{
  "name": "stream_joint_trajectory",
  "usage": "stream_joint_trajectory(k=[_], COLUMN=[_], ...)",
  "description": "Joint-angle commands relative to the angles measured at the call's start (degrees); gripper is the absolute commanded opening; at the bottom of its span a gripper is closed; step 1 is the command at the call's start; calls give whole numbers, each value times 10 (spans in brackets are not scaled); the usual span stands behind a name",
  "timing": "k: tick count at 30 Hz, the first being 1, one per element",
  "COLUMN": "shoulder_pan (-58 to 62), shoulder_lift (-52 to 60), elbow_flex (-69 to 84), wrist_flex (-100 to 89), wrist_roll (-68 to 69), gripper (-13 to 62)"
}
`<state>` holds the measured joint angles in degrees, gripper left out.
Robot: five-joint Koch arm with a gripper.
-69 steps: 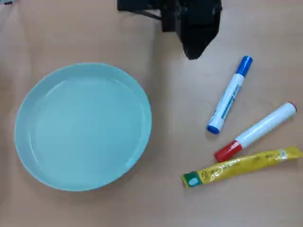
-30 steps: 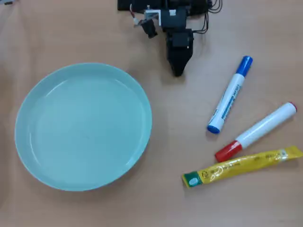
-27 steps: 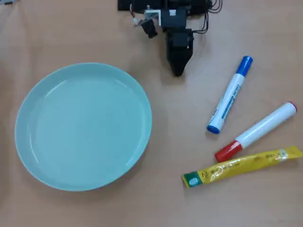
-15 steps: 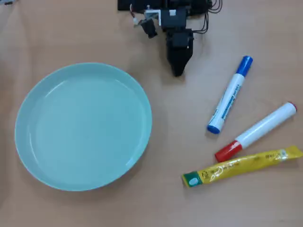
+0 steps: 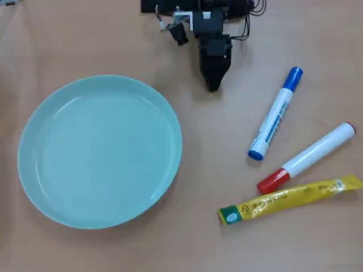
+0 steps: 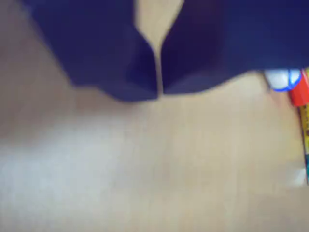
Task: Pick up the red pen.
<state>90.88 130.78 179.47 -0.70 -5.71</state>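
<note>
nothing of the pick-up shows as done yet. the red pen (image 5: pixel 307 157) lies flat on the table (image 5: pixel 227 243) at the right of the overhead frame, slanting from its red cap at lower left up to the thin red ring at upper right. it rests between the blue-capped marker (image 5: pixel 275 113) above it and the flat yellow tube (image 5: pixel 289 200) below it; the red cap sits just beside the tube, and whether they touch is too close to tell.

the gripper (image 5: pixel 212 85) hangs near the upper middle of the overhead frame, its tip pointing down the picture, well apart from the red pen and holding nothing. in the wrist view the gripper (image 6: pixel 158 92) shows two dark jaws drawn together, with only a thin sliver of table between them, so it is closed or very nearly so. at that view's right edge a bit of the red cap (image 6: pixel 299 92) peeps in beside a blue marker end.

what is left, as i judge it, is everything: opening the jaws, reaching toward the lower right of the overhead frame, closing on the white barrel and lifting.

the one container is the pale green plate (image 5: pixel 170 122), filling the left half of the overhead frame. it is empty.
</note>
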Motion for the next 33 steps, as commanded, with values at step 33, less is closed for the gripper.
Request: stream_joint_trajectory(k=[33], shoulder_pan=[-94], shoulder_lift=[50], elbow_flex=[-323], wrist_flex=[406], wrist_roll=[2], gripper=[15])
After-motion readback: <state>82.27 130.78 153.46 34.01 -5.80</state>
